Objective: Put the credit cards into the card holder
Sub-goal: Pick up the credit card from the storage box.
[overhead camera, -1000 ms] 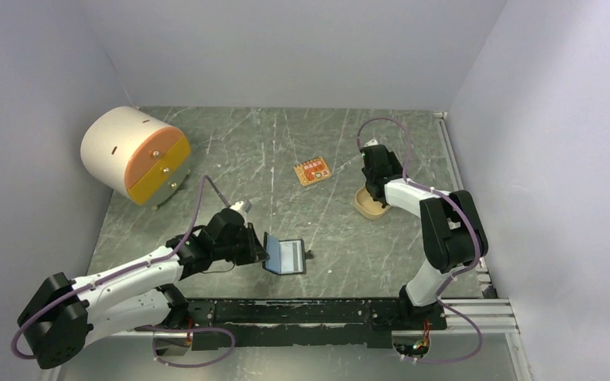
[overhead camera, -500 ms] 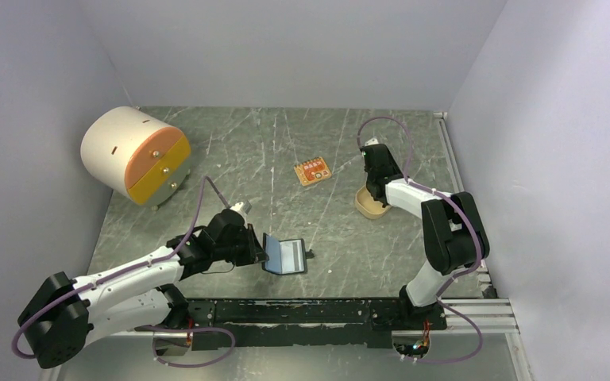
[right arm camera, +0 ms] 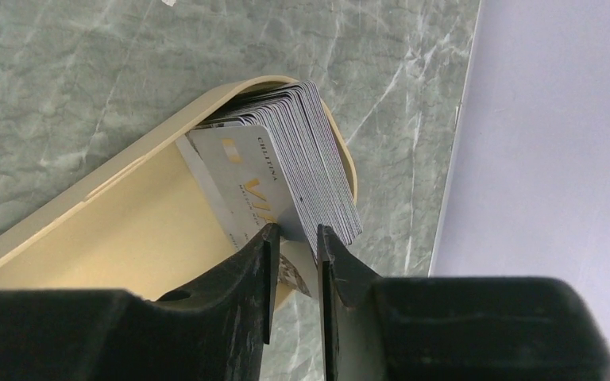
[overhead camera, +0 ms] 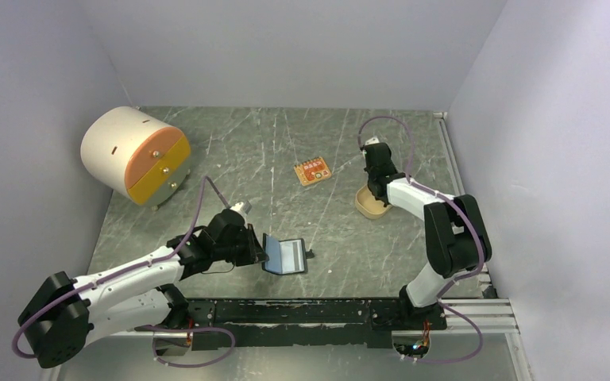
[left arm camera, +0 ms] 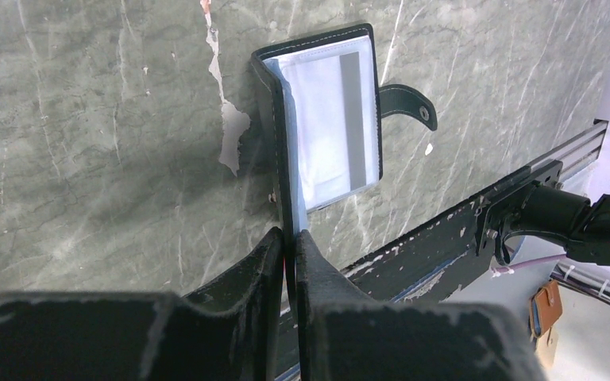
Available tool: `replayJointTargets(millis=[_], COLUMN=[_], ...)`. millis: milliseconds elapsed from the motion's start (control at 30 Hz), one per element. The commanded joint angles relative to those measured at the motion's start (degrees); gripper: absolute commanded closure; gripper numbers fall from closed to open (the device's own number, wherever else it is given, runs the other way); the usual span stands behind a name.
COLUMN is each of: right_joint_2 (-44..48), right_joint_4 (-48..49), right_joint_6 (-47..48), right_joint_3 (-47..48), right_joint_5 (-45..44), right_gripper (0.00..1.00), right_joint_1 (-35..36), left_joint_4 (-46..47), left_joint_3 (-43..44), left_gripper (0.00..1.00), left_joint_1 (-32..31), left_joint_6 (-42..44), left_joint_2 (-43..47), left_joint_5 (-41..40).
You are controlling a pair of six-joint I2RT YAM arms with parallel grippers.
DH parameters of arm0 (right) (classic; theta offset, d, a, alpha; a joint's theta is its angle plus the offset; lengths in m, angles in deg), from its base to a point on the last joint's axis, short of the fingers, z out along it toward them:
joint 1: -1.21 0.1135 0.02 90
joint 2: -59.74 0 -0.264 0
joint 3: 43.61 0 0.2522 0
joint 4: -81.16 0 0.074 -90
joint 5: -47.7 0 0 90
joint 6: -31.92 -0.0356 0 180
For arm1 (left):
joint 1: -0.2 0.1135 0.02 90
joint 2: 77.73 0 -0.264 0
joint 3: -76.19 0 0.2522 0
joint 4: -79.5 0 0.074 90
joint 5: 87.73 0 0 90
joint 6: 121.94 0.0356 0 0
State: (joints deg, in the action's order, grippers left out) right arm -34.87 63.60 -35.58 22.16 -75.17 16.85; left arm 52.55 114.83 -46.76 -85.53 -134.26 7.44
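Note:
The card holder (overhead camera: 286,255) (left arm camera: 330,119) lies open near the front of the table, glossy bluish pockets facing up and snap tab (left arm camera: 409,103) to the side. My left gripper (overhead camera: 260,248) (left arm camera: 290,238) is shut on its raised left flap and holds that flap upright. The credit cards (right arm camera: 286,159) stand as a fanned grey stack at the far end of a tan oval tray (right arm camera: 87,230) (overhead camera: 365,208). My right gripper (overhead camera: 377,194) (right arm camera: 294,234) reaches into the tray. Its fingertips straddle the near corner of the front cards, with a narrow gap still showing between the jaws.
A small orange item (overhead camera: 312,171) lies mid-table. A cream cylinder with orange and yellow drawer fronts (overhead camera: 135,155) stands at the back left. The black rail (overhead camera: 318,309) runs along the near edge. The right wall is close beside the tray.
The right gripper's jaws have narrowed around the cards in the tray, and its wrist shifted slightly. The left arm and the card holder have stayed still.

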Motion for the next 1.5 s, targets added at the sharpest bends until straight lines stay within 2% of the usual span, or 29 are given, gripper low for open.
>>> replayJointTargets(millis=[0, 100, 200, 567, 800, 967, 1100, 1233, 1367, 1467], right_joint_2=[2.9, 3.7, 4.7, 11.1, 18.8, 22.9, 24.5, 24.6, 26.7, 30.6], right_joint_4=[-2.4, -4.0, -5.2, -14.1, -18.4, -19.6, -20.4, -21.4, -15.2, -3.2], right_joint_6=[-1.8, -2.8, -3.5, -6.5, -10.1, -19.5, -27.6, -41.0, -50.1, -60.4], right_joint_3=[1.6, 2.0, 1.8, 4.1, 4.5, 4.6, 4.2, 3.1, -1.9, -10.2], right_joint_5=[1.0, 3.2, 5.1, 13.5, 21.6, 28.8, 35.0, 40.6, 48.3, 54.8], right_gripper=[0.73, 0.75, 0.83, 1.0, 1.0, 1.0, 1.0, 1.0, 1.0, 1.0], right_joint_1=[-0.6, -0.4, -0.2, 1.6, 2.0, 2.2, 4.0, 4.9, 6.9, 7.9], left_joint_4=[0.2, 0.1, -0.5, 2.1, 8.3, 11.2, 18.1, 18.1, 18.4, 20.3], left_joint_3=[0.3, 0.4, 1.0, 0.5, -1.9, -3.2, -6.9, -6.8, -6.2, -7.3], left_gripper=[0.85, 0.85, 0.85, 0.85, 0.85, 0.85, 0.85, 0.85, 0.85, 0.85], left_joint_1=[0.4, 0.4, 0.4, 0.9, 2.9, 3.2, 3.3, 3.4, 3.3, 3.3], left_joint_6=[0.3, 0.5, 0.8, 1.1, -0.6, -3.0, -7.3, -7.7, -8.4, -10.0], left_joint_2=[-0.5, -0.7, -1.0, -2.1, -3.4, -4.7, -5.0, -6.5, -7.0, -6.6], left_joint_5=[0.0, 0.0, -0.5, -0.3, 4.7, 5.8, 9.0, 8.1, 7.8, 7.4])
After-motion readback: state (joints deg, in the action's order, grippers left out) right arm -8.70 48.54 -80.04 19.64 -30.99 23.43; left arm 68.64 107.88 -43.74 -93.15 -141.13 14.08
